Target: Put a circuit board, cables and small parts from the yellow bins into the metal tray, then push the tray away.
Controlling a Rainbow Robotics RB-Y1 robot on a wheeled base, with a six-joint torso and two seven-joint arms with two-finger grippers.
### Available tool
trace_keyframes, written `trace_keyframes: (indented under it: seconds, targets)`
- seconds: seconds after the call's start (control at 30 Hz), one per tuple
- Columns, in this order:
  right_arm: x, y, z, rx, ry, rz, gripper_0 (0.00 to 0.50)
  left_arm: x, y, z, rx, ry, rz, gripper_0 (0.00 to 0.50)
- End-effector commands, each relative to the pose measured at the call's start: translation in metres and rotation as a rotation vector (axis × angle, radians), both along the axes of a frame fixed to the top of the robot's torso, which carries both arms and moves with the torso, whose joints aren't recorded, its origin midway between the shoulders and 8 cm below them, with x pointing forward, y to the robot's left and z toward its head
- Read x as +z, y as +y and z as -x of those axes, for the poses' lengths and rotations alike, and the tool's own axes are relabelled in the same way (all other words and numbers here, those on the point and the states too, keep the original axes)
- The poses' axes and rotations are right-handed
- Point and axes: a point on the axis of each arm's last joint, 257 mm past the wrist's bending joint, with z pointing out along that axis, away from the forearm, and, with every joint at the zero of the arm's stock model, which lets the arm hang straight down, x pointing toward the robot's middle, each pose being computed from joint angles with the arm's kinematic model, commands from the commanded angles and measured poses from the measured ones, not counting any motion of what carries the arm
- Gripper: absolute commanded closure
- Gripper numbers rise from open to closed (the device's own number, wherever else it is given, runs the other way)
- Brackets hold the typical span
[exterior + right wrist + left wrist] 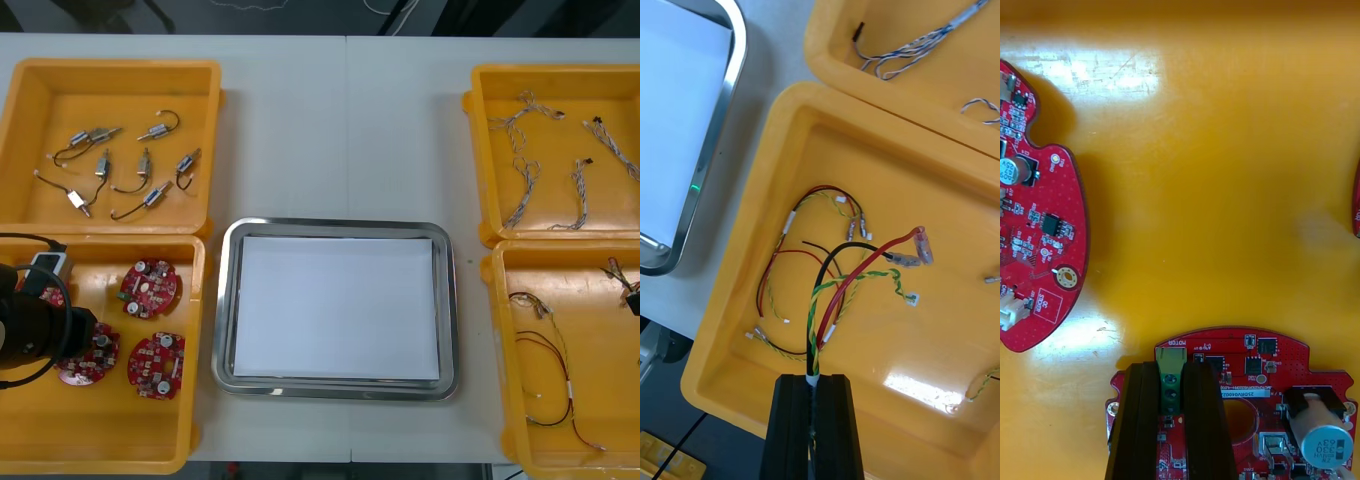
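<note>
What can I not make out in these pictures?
- Front view: the left arm hides the left gripper and part of its circuit board.
- Left wrist view: the edge cuts off that board.
- Right wrist view: the right gripper hides its red and yellow cable's end.
- Front view: small metal parts, too small to identify.

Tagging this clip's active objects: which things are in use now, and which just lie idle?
In use: left gripper shut on circuit board; right gripper shut on red and yellow cable; metal tray.
Idle: other circuit boards; small metal parts; blue and white cables.
</note>
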Motion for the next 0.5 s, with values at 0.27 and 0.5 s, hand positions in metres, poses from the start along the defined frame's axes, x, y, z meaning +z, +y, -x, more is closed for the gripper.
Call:
trace_keyframes:
  seconds: [0.27, 0.5]
  targets:
    - [0.012, 0.061, 0.002, 0.263, -0.066, 0.084, 0.5, 0.008, 0.004, 0.007, -0.068, 0.018, -0.015, 0.5]
    - [0.006, 0.083, 0.003, 0.349, -0.045, 0.104, 0.5, 0.045, -0.003, 0.007, -0.088, 0.006, 0.022, 0.5]
